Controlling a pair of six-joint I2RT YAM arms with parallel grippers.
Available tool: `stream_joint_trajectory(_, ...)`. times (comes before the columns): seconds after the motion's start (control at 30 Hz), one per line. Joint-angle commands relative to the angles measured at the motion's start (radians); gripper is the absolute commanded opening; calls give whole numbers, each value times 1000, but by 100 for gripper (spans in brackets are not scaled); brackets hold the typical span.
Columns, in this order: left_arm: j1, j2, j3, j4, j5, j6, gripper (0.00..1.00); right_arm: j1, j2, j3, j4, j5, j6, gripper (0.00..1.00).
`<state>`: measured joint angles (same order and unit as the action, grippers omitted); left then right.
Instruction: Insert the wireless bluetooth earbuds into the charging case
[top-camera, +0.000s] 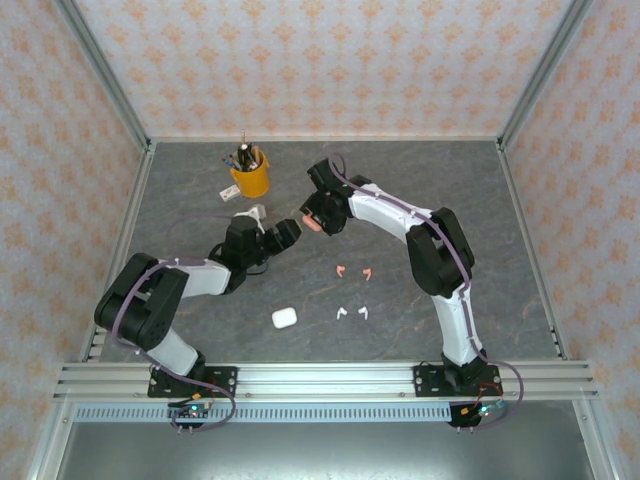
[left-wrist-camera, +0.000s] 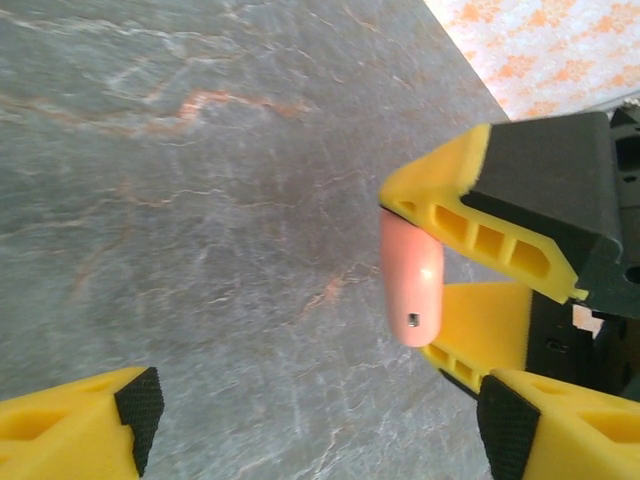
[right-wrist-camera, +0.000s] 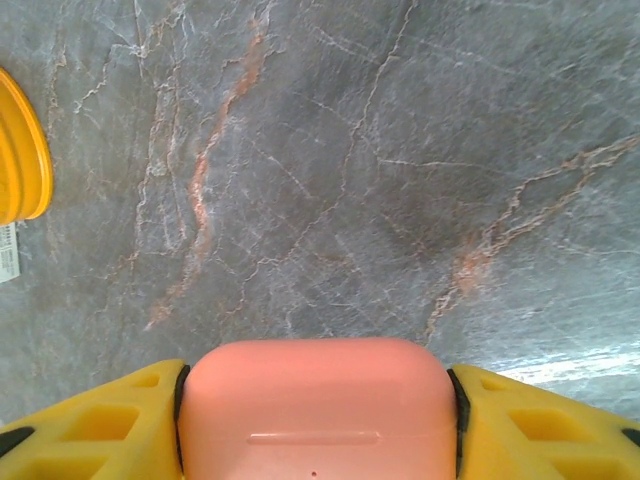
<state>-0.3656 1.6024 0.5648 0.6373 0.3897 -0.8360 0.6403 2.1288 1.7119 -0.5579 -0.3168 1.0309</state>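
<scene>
Pink charging case (right-wrist-camera: 318, 410) was clamped in right gripper (right-wrist-camera: 318, 430) over mid-table. Left gripper (left-wrist-camera: 320, 430) was just left of it, jaws apart, empty. Pink earbuds (top-camera: 341, 270) and white earbuds (top-camera: 342, 314) lay on table (top-camera: 500, 220) nearer, white case (top-camera: 284, 318) left of them.

Smooth, faintly glossy pink plastic case (right-wrist-camera: 318, 410); matt, veined stone-look table (right-wrist-camera: 400, 150).

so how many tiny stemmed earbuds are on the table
4: left salmon-pink earbud, right salmon-pink earbud side by side; left white earbud, right white earbud paired just nearer the camera. More may be hidden.
</scene>
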Motion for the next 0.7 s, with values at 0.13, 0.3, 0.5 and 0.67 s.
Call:
stream_joint_trajectory(0.13, -39, 113, 71, 152, -8, -15, 74, -4, -19, -8, 24, -35, 47, 58)
stream_joint_trajectory(0.3, -54, 174, 101, 193, -14, -32, 71, -5, -24, -11, 23, -39, 51, 58)
stream_joint_trajectory(0.5, -65, 204, 131, 210, -28, -44, 69, -6, -30, -23, 23, -39, 52, 58)
stream_joint_trajectory(0.67, -67, 211, 150, 207, -35, -43, 65, -6, -33, -30, 24, -42, 54, 58)
